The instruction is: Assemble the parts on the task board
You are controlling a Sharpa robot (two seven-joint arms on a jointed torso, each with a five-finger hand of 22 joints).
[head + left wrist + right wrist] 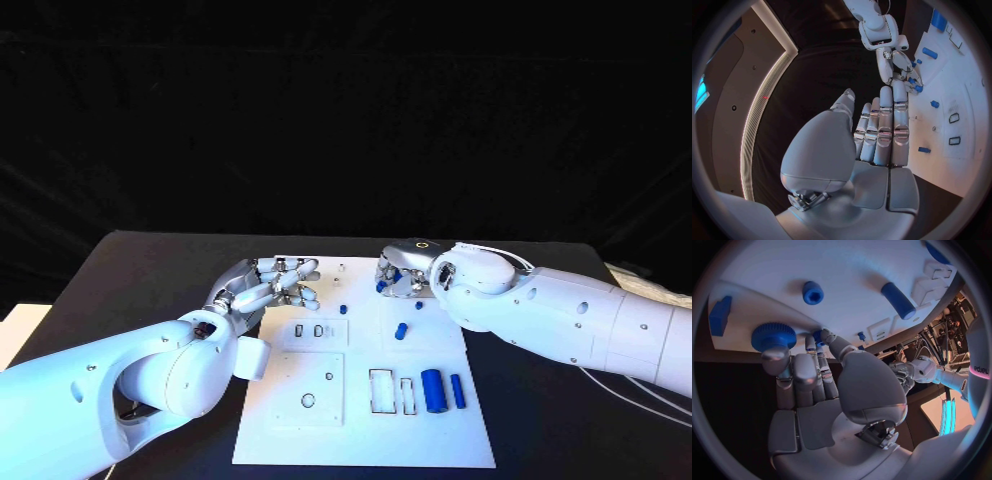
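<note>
While the blue gear [773, 336] sits at the board's [433, 440] far edge, the right hand's [807, 380] fingertips [775, 354] touch a small blue piece beside it, seemingly starting a pick; whether they grip it I cannot tell. The left hand [879, 135] waits beside, straight fingers together, holding nothing. Next calls for lifting the small blue piece.

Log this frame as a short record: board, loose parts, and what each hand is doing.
board: white task board mid-table
loose parts: two blue cylinders lying near the board's right edge; small blue peg lying mid-board
left hand: at the board's far left corner, fingers straight, holding nothing
right hand: at the board's far edge, fingertips touching a small blue piece beside the blue gear; grip unclear
</note>
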